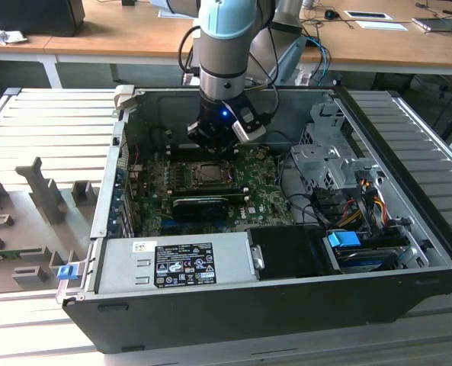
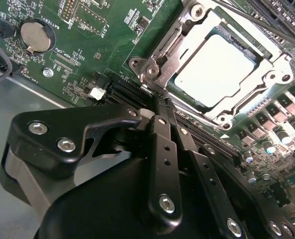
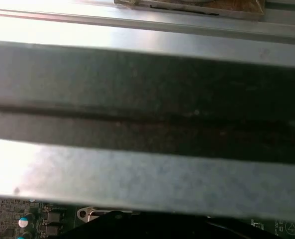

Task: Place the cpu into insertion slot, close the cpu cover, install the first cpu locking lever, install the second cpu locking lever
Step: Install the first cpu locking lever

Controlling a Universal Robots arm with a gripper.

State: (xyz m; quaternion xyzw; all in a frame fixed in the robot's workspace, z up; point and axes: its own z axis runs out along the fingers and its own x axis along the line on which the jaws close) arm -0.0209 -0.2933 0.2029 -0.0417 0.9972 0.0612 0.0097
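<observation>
Your gripper (image 2: 162,107) has its fingers (image 2: 163,149) pressed together, holding nothing, tips just beside the edge of the socket. In the second wrist view you see the cpu (image 2: 214,69) seated flat in the slot, with the cpu cover (image 2: 266,82) down around it as a silver frame. A coin cell (image 2: 34,36) sits on the motherboard (image 2: 87,45), well apart from the socket. In the exterior view the arm (image 1: 222,46) hangs over the open computer case (image 1: 233,305). A white-and-black label (image 1: 184,264) lies on the power supply (image 1: 172,263) at the near side; I skip its print. In the first wrist view you get a grey case wall (image 3: 147,124) up close.
</observation>
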